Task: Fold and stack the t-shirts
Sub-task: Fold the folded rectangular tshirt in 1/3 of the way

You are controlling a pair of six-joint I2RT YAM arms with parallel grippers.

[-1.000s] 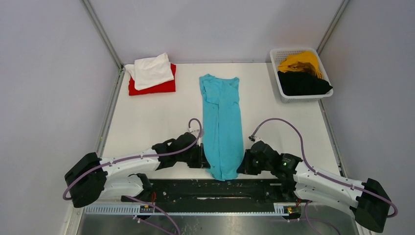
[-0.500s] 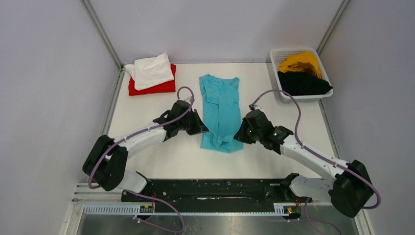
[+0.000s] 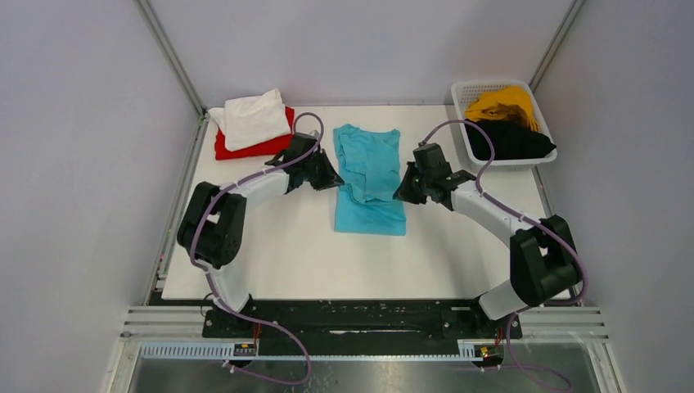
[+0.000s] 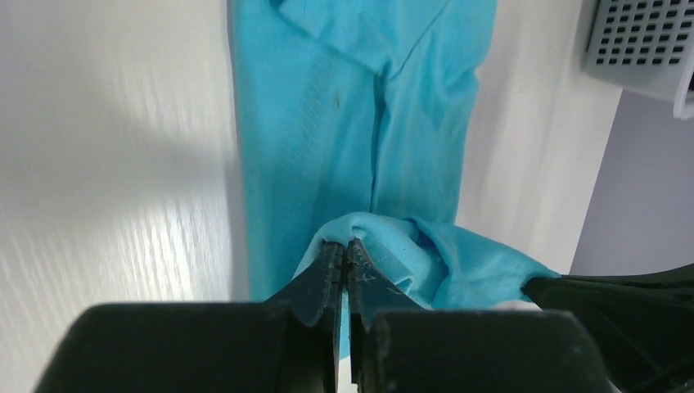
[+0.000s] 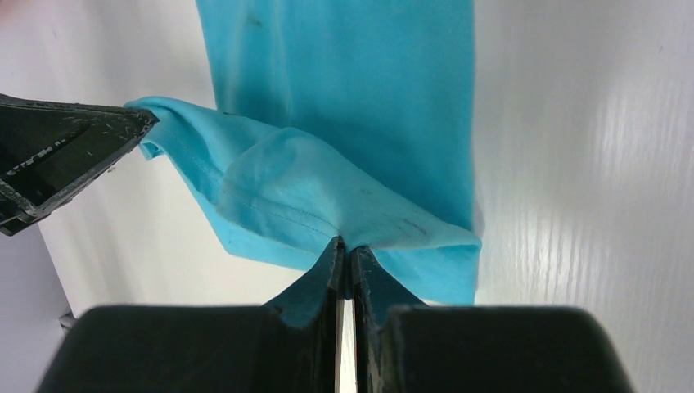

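The turquoise t-shirt (image 3: 370, 184) lies lengthwise mid-table, its near end doubled over toward the far end. My left gripper (image 3: 337, 182) is shut on the left corner of that hem (image 4: 360, 233), held above the lower layer. My right gripper (image 3: 398, 192) is shut on the right corner (image 5: 327, 209). The white t-shirt (image 3: 250, 116) lies folded on the folded red t-shirt (image 3: 270, 146) at the far left. The mustard yellow t-shirt (image 3: 499, 101) and the black t-shirt (image 3: 506, 139) sit crumpled in the basket.
The white mesh basket (image 3: 462, 88) stands at the far right corner; its corner shows in the left wrist view (image 4: 646, 41). Grey walls enclose the white table (image 3: 286, 246). The black rail (image 3: 352, 315) runs along the near edge.
Both grippers have carried the turquoise shirt's near hem away from the near edge toward the far end, folding the shirt over itself. The arms are now stretched out.
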